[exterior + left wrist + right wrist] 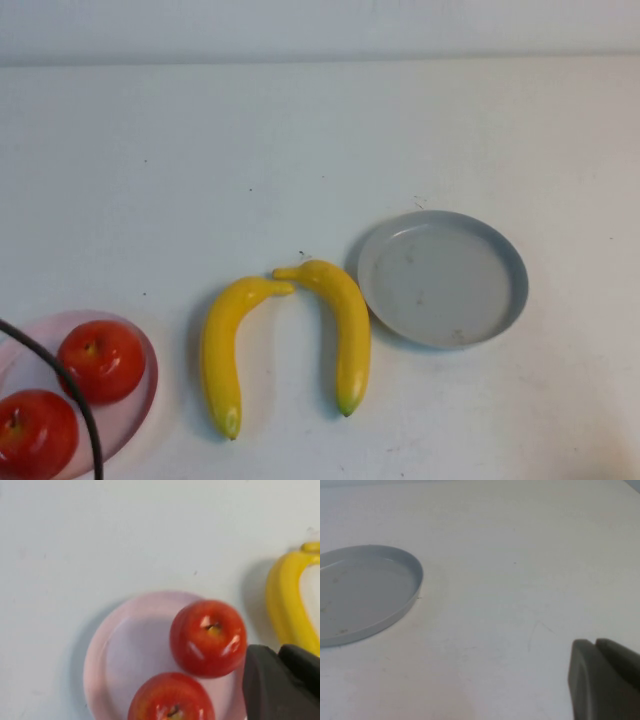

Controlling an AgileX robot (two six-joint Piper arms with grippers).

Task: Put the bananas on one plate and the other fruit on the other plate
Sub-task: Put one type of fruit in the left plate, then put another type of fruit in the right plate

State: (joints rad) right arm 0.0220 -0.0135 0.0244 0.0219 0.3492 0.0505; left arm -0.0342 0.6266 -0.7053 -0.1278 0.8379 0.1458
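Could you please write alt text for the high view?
Two bananas lie on a white table between a pink plate holding two apples at left and an empty grey-blue plate at right. No pincer shows.

Bare table [300, 130] fills the frame's upper half, while the bananas [285, 335] lie at lower centre between pink plate [140, 400] and grey-blue plate [515, 290].

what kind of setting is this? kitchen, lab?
Probably a lab test bench, not a kitchen: a bare white table, glossy, toy-like bananas and apples, and two plain plates, pink and grey-blue. The left pincer and right pincer are both shut above it.
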